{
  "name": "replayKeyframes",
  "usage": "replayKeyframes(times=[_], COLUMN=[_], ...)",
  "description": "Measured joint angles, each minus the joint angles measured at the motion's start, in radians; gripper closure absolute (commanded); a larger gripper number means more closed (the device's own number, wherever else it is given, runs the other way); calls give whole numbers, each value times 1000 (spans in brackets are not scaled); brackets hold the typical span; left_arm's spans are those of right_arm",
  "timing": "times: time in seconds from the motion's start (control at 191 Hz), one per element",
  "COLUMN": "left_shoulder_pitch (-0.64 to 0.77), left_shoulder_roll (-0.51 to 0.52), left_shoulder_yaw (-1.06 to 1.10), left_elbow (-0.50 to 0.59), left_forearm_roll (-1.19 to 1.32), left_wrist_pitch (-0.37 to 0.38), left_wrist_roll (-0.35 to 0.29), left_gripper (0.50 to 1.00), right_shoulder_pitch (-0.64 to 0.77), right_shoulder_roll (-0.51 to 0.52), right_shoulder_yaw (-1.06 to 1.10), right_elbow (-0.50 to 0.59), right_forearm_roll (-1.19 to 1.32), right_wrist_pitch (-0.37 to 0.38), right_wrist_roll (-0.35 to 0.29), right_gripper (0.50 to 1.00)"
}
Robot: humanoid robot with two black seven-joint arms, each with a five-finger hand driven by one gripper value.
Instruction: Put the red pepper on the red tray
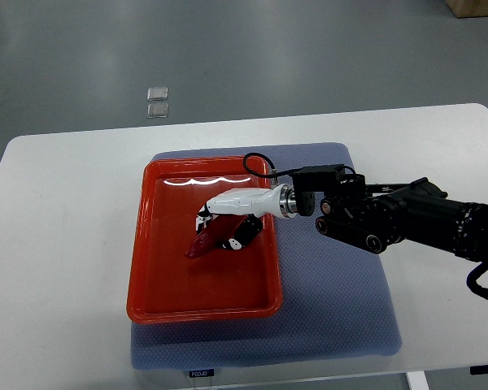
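Note:
A red tray (159, 268) lies on a blue-grey mat on the white table. My right arm reaches in from the right edge, and its white hand (232, 218) hovers over the middle of the tray. The fingers curl around a long red pepper (204, 241), whose tip slants down to the left, just above or touching the tray floor. The upper part of the pepper is hidden under the hand. My left arm does not show.
The blue-grey mat (342, 317) extends past the tray to the right and front. The white table (57, 244) has bare room to the left. Two small clear squares (157, 101) lie on the grey floor beyond the table.

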State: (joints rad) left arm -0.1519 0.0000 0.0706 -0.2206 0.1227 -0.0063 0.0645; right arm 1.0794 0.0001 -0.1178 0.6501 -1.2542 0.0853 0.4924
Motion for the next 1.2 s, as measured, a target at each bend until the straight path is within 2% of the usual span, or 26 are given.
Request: replayKeyframes(times=[0.335, 0.34, 0.35, 0.397, 0.413, 0.423, 0.444, 0.544, 0.622, 0.68, 0.742, 0.92, 1.103, 1.202], left_shoulder_pitch=[0, 0, 0, 0, 0, 0, 0, 0, 0, 0, 0, 0, 0, 0], left_shoulder_roll=[0, 0, 0, 0, 0, 0, 0, 0, 0, 0, 0, 0, 0, 0], left_shoulder_yaw=[0, 0, 0, 0, 0, 0, 0, 0, -1, -1, -1, -1, -1, 0], left_elbow=[-5, -5, -5, -5, -5, -5, -4, -1, 1, 1, 1, 1, 1, 0], left_forearm_roll=[0, 0, 0, 0, 0, 0, 0, 0, 0, 0, 0, 0, 0, 0], left_wrist_pitch=[0, 0, 0, 0, 0, 0, 0, 0, 0, 0, 0, 0, 0, 0], left_wrist_roll=[0, 0, 0, 0, 0, 0, 0, 0, 0, 0, 0, 0, 0, 0], left_gripper=[500, 500, 500, 500, 500, 500, 500, 500, 500, 500, 500, 500, 500, 500], right_shoulder_pitch=[-16, -16, -17, -17, -16, -16, -15, -9, 2, 10, 20, 47, 39, -10], right_shoulder_roll=[0, 0, 0, 0, 0, 0, 0, 0, -1, -1, -1, 0, 0, 0], right_shoulder_yaw=[-6, -5, -4, -1, 0, 0, 1, 2, 3, 5, 6, 57, 240, 391], right_elbow=[-16, -16, -16, -16, -16, -16, -15, -10, -7, -6, -5, 6, 8, 8], right_forearm_roll=[4, 4, 5, 18, 23, 26, 34, 73, 91, 99, 108, 148, 259, 387], right_wrist_pitch=[-10, -10, -10, -10, -10, -10, -10, -6, -4, -3, -2, 4, 42, 54], right_wrist_roll=[0, 0, 0, -2, -2, -2, -3, -5, -5, -5, -4, -4, -4, -5], right_gripper=[998, 969, 949, 885, 842, 842, 785, 693, 664, 599, 585, 583, 583, 583])
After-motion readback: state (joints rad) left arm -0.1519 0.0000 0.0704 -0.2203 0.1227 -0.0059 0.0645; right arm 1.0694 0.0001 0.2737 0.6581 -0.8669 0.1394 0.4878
